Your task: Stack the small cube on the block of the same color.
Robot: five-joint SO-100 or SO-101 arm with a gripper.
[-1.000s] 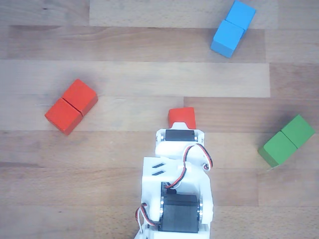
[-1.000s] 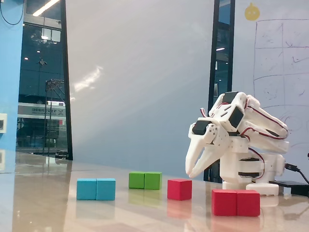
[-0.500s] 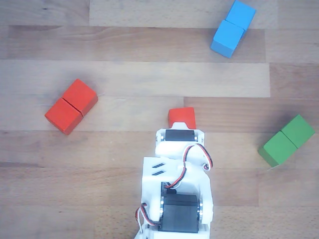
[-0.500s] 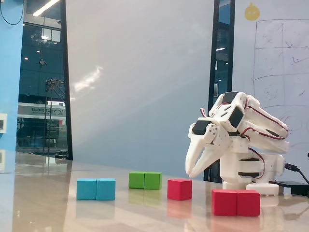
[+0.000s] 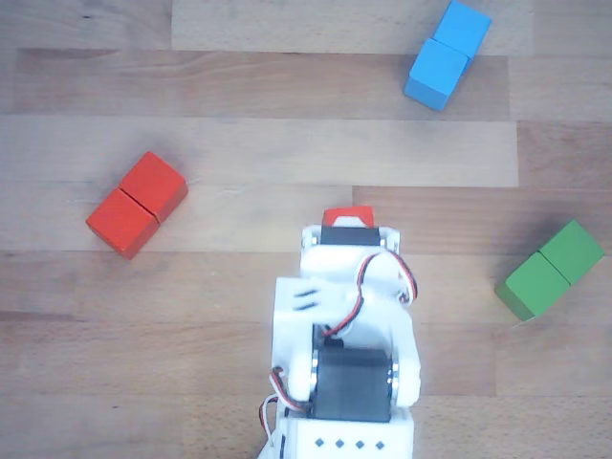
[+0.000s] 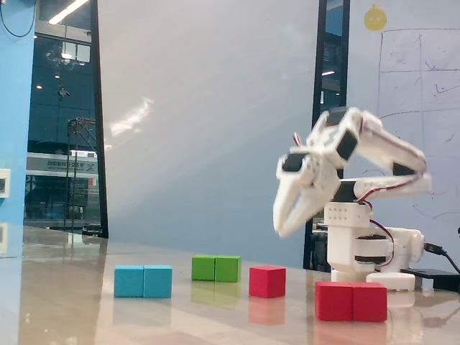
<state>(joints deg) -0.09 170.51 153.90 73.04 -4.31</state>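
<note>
The small red cube point(image 6: 267, 281) stands on the table by itself; in the other view only its far edge point(image 5: 346, 214) shows past the arm's wrist. The red two-cube block point(image 5: 137, 204) lies to the left in that view, well apart from the cube, and is nearest the camera in the fixed view point(image 6: 351, 301). My gripper point(image 6: 283, 228) hangs tilted downward in the air above the cube, not touching it. It holds nothing that I can see. Its jaws are seen edge-on and blurred, so their opening does not show.
A blue two-cube block point(image 5: 447, 54) lies at the far right of the other view and at the left of the fixed view point(image 6: 143, 281). A green two-cube block point(image 5: 550, 270) lies at the right edge. The arm's body point(image 5: 344, 363) fills the bottom centre.
</note>
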